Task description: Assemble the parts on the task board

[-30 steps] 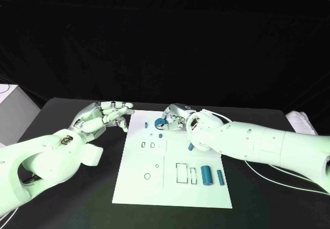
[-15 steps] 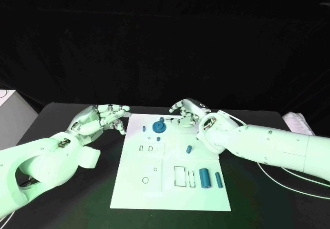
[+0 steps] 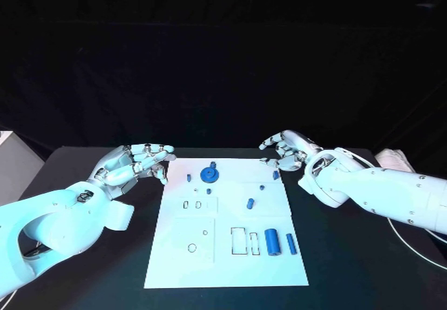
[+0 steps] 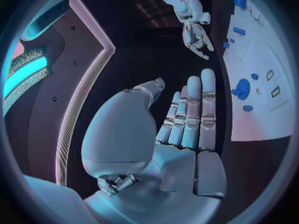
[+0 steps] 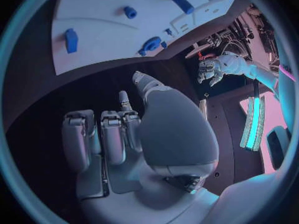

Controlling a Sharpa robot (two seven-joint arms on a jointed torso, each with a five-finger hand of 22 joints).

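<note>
Since a second ago, the right hand (image 3: 291, 150) has let go of the gear (image 3: 210, 174) and pulled back off the board (image 3: 228, 258); the gear now sits at the board's far end. Its fingers look loosely curled and empty, while the left wrist view shows the left hand (image 4: 187, 119) with fingers straight, pressed together, beside the board.

The task board (image 3: 187, 258) lies in the middle of the table (image 3: 363, 271). A gear-shaped part (image 3: 210, 174) sits near the board's far edge, left of centre, with a small part (image 3: 189, 177) just beside it toward the left edge. Two cylindrical parts (image 3: 273, 241) lie side by side near the right edge. The left hand (image 3: 135, 165) is off the far left corner, the right hand (image 3: 289, 150) off the far right corner.
</note>
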